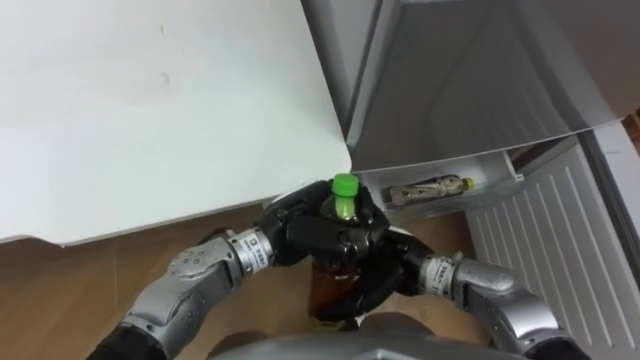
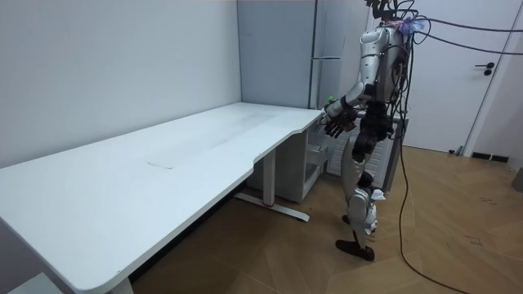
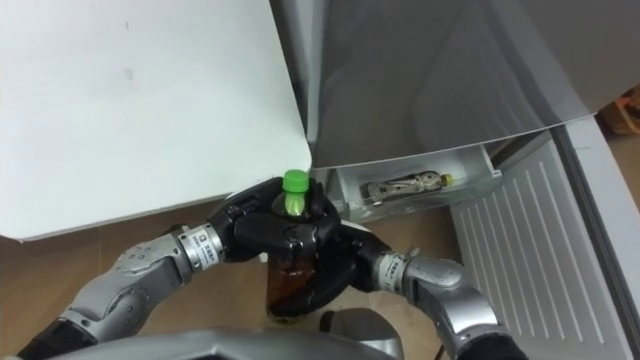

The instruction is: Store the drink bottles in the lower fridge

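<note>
1. You have the green-capped tea bottle (image 1: 329,286) held upright in front of the robot's chest. Its long axis is near vertical and its cap points up toward the head camera.
2. The left hand (image 1: 300,232) is closed round the bottle's shoulder, just under the cap. The right hand (image 1: 372,277) is open beside the lower body on the other side, so only the left hand grips the bottle.
3. The open drawer (image 1: 497,170) at the foot of the grey fridge (image 1: 480,70) lies ahead of the hands and off to the robot's right. It sits just past the corner of the white surface (image 1: 150,110).
4. A second bottle (image 1: 430,189) already lies on its side in that drawer, its length running along the drawer (free room looks tight beside it).
5. The left hand is the nearer one to the drawer, so I judge the carry goes forward, rightward and down. The bottle will probably need tipping onto its side to match the one inside.
6. In the room view the robot stands upright at the end of the surface, close before the fridge.
</note>
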`<state>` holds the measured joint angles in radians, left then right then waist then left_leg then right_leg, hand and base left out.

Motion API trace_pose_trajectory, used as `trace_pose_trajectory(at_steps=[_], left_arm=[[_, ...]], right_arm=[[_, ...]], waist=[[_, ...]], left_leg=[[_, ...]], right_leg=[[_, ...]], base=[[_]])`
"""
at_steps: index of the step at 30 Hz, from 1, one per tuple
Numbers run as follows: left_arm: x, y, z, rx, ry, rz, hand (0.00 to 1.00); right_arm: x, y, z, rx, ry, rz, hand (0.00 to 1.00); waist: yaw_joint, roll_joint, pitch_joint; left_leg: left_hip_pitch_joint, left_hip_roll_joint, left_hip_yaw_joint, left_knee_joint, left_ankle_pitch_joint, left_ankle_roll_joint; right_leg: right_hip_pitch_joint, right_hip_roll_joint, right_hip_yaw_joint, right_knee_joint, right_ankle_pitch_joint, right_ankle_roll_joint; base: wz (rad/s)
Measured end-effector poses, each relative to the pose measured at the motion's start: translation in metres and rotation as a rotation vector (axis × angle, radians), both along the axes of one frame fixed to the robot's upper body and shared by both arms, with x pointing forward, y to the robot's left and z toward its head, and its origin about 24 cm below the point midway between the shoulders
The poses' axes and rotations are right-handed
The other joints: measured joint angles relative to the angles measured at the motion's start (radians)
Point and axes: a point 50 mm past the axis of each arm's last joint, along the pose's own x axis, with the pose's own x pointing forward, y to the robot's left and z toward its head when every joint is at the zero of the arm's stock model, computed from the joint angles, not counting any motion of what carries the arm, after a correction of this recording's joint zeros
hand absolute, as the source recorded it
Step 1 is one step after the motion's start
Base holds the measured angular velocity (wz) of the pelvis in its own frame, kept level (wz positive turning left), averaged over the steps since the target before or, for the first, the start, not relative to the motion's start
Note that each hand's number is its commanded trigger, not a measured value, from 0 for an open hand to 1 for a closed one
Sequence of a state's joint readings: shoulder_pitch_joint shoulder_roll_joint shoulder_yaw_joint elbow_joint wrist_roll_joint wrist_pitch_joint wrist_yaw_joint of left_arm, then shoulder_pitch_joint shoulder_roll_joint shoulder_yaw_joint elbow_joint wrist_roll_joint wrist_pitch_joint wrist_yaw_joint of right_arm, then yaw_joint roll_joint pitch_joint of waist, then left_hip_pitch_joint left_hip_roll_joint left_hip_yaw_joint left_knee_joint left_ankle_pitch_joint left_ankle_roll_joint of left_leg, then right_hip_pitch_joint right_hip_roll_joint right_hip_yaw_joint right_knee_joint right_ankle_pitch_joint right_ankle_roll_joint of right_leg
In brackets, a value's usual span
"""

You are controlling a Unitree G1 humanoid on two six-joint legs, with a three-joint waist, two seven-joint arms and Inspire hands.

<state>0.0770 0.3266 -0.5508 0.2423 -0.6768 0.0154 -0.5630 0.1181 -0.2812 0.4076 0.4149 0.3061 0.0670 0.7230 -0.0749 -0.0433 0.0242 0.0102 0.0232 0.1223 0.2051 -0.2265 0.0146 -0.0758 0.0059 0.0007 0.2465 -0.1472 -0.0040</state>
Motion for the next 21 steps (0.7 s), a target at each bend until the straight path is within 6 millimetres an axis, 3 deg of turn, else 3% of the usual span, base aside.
trace_pose_trajectory(at_steps=[7, 12, 19, 20, 21], left_arm=[[0.0014, 0.0021, -0.0014, 0.008, 0.006, 0.002, 1.00], [0.0014, -0.0001, -0.0007, -0.027, 0.023, 0.015, 1.00], [0.0048, -0.0004, 0.0016, -0.055, 0.029, 0.040, 1.00], [0.0055, -0.0005, 0.0020, -0.056, 0.026, 0.040, 0.89], [0.0061, -0.0007, 0.0025, -0.058, 0.025, 0.040, 0.65]], right_arm=[[-0.0062, 0.0033, -0.0002, 0.014, 0.016, 0.075, 1.00], [-0.0048, 0.0055, 0.0009, 0.021, 0.002, 0.080, 1.00], [0.0002, 0.0075, 0.0034, 0.027, -0.015, 0.086, 1.00], [0.0005, 0.0078, 0.0036, 0.029, -0.017, 0.086, 1.00], [0.0009, 0.0078, 0.0040, 0.030, -0.022, 0.085, 1.00]], waist=[[-0.001, -0.004, -0.0032], [-0.002, -0.009, -0.0097], [-0.003, -0.008, -0.0092], [-0.003, -0.008, -0.0091], [-0.003, -0.008, -0.0089]], left_leg=[[-0.001, -0.001, 0.004, 0.001, 0.000, 0.000], [0.003, -0.001, 0.004, 0.003, 0.000, 0.000], [0.004, 0.000, 0.003, 0.009, 0.000, 0.000], [0.003, 0.000, 0.002, 0.009, 0.000, 0.000], [0.002, 0.000, 0.002, 0.010, 0.000, 0.000]], right_leg=[[-0.002, -0.001, 0.001, 0.001, 0.000, 0.000], [0.002, -0.002, 0.000, -0.001, 0.000, 0.000], [0.002, -0.002, -0.001, 0.002, 0.000, 0.000], [0.002, -0.002, -0.001, 0.004, 0.000, 0.000], [0.002, -0.002, -0.001, 0.005, 0.000, 0.000]], base=[[0.00], [0.00], [0.00], [0.00], [0.00]])
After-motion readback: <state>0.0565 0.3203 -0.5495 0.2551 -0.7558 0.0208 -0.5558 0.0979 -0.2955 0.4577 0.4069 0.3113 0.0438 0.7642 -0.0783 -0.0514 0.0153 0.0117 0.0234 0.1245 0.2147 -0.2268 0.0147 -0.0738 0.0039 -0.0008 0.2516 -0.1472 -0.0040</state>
